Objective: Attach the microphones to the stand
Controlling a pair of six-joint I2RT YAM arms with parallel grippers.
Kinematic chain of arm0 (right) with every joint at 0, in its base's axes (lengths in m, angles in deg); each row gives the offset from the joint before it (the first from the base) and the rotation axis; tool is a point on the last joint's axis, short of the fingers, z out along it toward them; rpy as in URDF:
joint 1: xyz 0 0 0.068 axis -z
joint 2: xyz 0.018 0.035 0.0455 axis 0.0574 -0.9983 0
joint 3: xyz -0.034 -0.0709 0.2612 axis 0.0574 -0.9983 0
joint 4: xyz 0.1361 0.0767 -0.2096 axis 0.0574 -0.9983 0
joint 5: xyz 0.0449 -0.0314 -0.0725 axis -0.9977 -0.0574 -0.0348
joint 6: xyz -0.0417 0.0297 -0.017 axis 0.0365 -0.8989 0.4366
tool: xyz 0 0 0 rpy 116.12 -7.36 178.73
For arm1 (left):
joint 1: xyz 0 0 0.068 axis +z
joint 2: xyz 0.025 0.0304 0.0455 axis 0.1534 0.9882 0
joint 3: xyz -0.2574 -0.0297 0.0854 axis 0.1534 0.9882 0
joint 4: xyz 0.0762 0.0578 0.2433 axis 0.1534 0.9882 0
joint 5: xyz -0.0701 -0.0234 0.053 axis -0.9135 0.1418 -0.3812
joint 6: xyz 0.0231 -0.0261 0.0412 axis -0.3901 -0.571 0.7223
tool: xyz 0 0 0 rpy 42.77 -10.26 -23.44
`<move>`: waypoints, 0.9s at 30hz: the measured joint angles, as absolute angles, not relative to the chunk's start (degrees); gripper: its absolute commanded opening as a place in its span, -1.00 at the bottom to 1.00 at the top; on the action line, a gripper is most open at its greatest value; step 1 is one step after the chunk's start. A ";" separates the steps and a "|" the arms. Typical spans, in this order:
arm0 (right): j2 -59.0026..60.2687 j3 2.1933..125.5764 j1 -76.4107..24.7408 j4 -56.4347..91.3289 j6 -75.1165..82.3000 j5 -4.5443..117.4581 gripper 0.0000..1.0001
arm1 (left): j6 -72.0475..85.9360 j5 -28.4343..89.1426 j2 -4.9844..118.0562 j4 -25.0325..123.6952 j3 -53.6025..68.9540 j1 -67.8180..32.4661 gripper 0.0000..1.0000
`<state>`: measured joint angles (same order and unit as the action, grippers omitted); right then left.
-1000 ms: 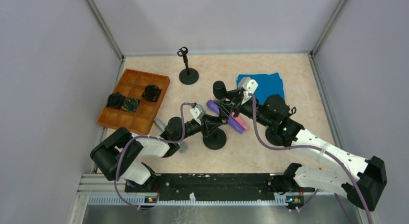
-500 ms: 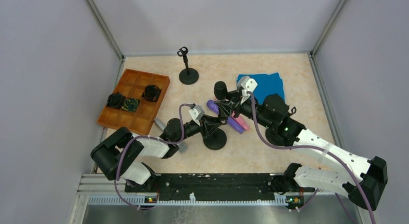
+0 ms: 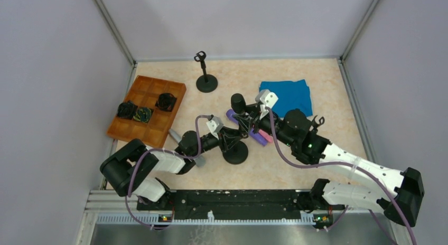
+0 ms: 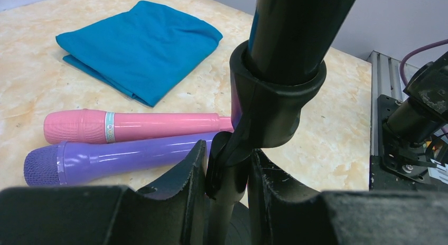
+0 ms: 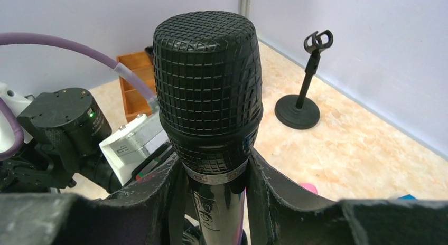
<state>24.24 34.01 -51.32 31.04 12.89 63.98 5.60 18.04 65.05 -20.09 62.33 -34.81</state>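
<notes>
Two right fingers (image 5: pixel 150 195) pinch the black microphone (image 5: pixel 207 86) and left fingers (image 4: pixel 182 179) squeeze the stand (image 4: pixel 269 110).

Black microphone (image 5: pixel 207 86) upright in stand (image 3: pixel 236 152); pink microphone (image 4: pixel 132 126), purple microphone (image 4: pixel 116 158) lie flat.

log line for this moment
left pincer: shut on black round-base microphone stand | right pincer: shut on black mesh-headed microphone in stand clip | loose: pink microphone, purple microphone

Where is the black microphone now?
Top view, table centre: the right gripper holds the black microphone in the clip of the near stand, which the left gripper grips, beside the purple microphone.
</notes>
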 measured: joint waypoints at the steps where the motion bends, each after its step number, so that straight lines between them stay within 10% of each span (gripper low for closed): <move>1: 24.24 33.66 -51.41 31.36 12.67 64.39 -1.00 | 5.60 18.06 65.05 -20.22 62.44 -34.84 -1.00; 27: 19.74 31.43 -53.61 37.27 10.64 70.32 -1.00 | 5.11 20.22 63.78 -20.73 64.16 -35.10 -1.00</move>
